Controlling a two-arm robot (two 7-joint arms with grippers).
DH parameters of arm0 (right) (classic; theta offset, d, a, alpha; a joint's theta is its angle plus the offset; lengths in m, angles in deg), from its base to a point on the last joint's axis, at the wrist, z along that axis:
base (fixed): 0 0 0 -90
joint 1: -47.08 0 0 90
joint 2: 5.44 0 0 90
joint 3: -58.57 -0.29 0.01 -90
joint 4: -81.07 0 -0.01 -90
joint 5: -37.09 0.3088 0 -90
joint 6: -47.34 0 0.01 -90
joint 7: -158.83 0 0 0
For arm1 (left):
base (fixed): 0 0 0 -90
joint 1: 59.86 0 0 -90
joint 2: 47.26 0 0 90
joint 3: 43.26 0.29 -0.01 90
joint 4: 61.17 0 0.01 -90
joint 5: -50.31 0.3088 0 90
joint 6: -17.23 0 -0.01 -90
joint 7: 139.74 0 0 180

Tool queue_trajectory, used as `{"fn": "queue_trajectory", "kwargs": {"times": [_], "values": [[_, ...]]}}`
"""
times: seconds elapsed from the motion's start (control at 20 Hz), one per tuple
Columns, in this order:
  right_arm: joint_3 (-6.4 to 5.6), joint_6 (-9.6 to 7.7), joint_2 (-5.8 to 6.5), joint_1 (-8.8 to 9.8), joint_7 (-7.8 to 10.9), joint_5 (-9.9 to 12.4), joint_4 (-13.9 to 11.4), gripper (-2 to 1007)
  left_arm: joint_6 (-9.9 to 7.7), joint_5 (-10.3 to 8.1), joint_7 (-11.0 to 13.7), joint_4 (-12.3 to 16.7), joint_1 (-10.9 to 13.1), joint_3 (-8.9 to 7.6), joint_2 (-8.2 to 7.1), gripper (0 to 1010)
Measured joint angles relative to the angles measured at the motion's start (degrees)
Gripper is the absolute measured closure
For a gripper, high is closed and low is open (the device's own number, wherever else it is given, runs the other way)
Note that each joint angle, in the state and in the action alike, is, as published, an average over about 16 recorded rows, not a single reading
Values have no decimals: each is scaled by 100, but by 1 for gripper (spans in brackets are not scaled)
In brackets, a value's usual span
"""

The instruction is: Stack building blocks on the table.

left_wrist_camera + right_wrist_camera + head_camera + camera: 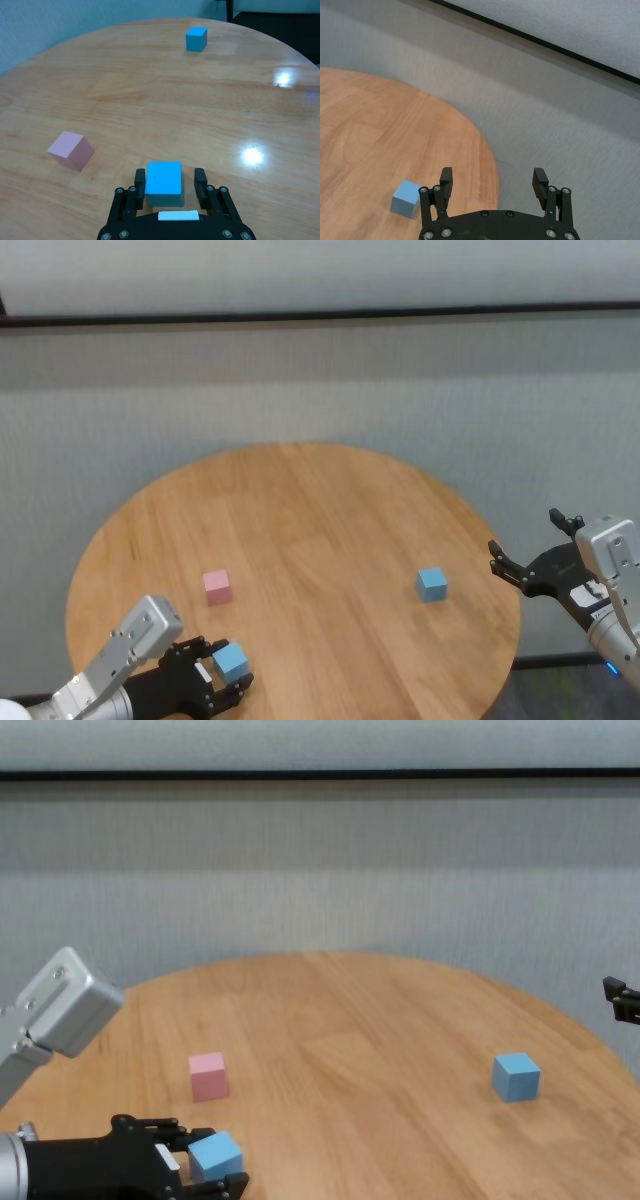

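My left gripper is low at the near left of the round wooden table. Its fingers stand on either side of a light blue block. One finger touches it, and a narrow gap shows on the other side. The pink block sits just beyond it and shows in the left wrist view. The second light blue block sits alone at the right. My right gripper is open and empty, off the table's right edge, above the floor.
A grey wall with a dark strip runs behind the table. The table's right rim curves below the right gripper. Bare wood lies between the pink block and the far blue block.
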Motion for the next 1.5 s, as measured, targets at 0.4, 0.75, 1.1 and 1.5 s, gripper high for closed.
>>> {"fn": "queue_trajectory", "kwargs": {"times": [0.4, 0.75, 1.1, 1.5], "values": [[0, 0, 0, 0, 0, 0, 0, 0, -9, 32, -24, 2, -12, -4, -1, 548], [0, 0, 0, 0, 0, 0, 0, 0, -2, 142, -95, -10, -171, 1, 70, 606], [0, 0, 0, 0, 0, 0, 0, 0, 0, 339, -166, -152, -520, 86, 288, 606], [0, 0, 0, 0, 0, 0, 0, 0, -17, 583, -229, -565, -1009, 280, 703, 606]]}}
